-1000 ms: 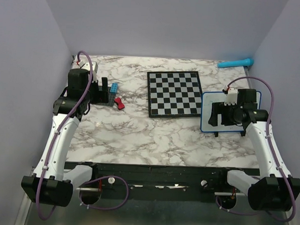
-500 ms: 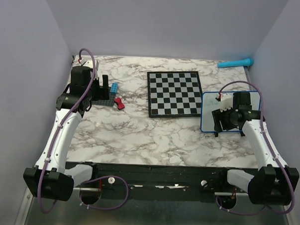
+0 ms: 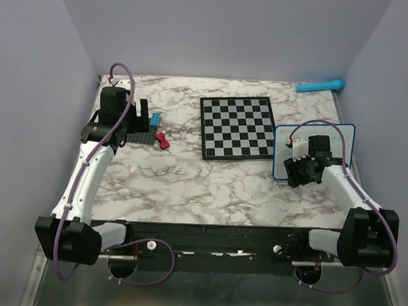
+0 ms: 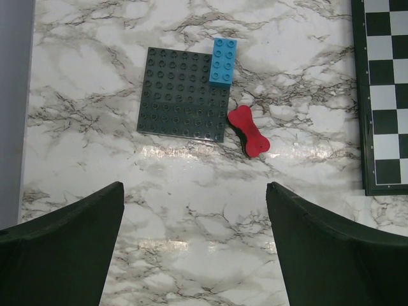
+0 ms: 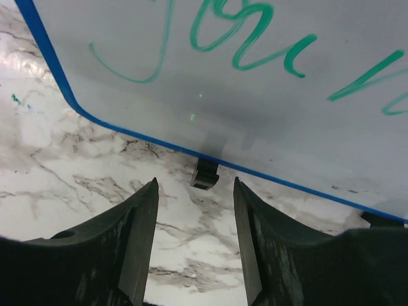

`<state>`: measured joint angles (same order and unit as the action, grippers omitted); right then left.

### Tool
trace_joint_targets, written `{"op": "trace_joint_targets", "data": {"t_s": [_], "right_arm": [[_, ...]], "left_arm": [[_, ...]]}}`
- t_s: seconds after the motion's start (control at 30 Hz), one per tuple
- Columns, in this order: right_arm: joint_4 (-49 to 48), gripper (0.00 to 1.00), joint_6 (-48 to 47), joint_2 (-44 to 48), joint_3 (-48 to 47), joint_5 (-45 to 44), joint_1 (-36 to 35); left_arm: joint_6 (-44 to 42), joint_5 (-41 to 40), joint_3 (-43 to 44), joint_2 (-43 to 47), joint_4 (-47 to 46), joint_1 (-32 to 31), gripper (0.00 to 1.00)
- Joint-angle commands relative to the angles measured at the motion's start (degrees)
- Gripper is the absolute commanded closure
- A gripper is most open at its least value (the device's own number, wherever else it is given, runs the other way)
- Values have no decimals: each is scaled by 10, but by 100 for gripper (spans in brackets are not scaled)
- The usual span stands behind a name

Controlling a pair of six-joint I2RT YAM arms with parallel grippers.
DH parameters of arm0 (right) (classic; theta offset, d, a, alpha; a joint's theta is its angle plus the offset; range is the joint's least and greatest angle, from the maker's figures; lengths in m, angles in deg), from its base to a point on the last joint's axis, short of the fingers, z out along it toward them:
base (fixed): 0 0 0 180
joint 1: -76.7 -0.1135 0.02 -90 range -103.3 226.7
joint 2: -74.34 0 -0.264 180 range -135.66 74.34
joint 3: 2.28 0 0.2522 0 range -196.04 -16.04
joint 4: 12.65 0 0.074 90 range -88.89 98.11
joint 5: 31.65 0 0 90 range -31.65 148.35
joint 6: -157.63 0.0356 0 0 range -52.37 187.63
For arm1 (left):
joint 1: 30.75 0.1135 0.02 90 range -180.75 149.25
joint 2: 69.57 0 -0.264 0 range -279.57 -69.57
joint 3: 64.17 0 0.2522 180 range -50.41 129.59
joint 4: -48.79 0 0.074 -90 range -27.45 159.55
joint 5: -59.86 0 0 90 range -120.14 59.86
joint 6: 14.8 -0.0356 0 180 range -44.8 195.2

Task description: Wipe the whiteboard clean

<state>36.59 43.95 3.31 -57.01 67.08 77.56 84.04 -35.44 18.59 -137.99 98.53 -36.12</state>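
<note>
The whiteboard [image 3: 330, 135] lies at the right of the table, white with a thin blue rim. In the right wrist view the whiteboard [image 5: 255, 95] carries teal handwriting, and a small black clip [image 5: 204, 173] sits under its near rim. My right gripper [image 3: 299, 176] is open and empty at the board's near left edge. In its own view the right gripper [image 5: 194, 191] is over marble just short of the rim. My left gripper [image 3: 135, 119] is open and empty at the far left, and in its own view the left gripper [image 4: 194, 191] hangs above bare marble.
A black-and-white chessboard [image 3: 236, 127] lies left of the whiteboard. A dark studded baseplate [image 4: 182, 95], a blue brick [image 4: 223, 62] and a red bow-shaped piece [image 4: 248, 132] lie under the left arm. A teal cylinder [image 3: 320, 85] lies at the far right corner.
My right gripper has moved from above the board toward me and down, to its near edge. My left arm has shifted slightly.
</note>
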Motion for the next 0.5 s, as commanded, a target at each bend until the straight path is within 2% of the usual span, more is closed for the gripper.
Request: {"op": "trace_joint_targets", "data": {"t_s": [0.0,0.3,0.4,0.43,0.47], "right_arm": [[-69,42,13,-31,8,-9,4],[-106,52,23,-64,19,-11,4],[-100,64,20,-67,19,-5,4],[-97,75,15,-65,19,-1,4],[-91,81,12,-63,20,1,4]], "left_arm": [[-4,-22,14,-7,-20,3,1],[-19,-43,4,-7,-26,3,1],[-21,-46,2,-7,-29,3,1],[-21,-48,3,-7,-29,3,1],[-20,-47,4,-8,-29,2,1]]}}
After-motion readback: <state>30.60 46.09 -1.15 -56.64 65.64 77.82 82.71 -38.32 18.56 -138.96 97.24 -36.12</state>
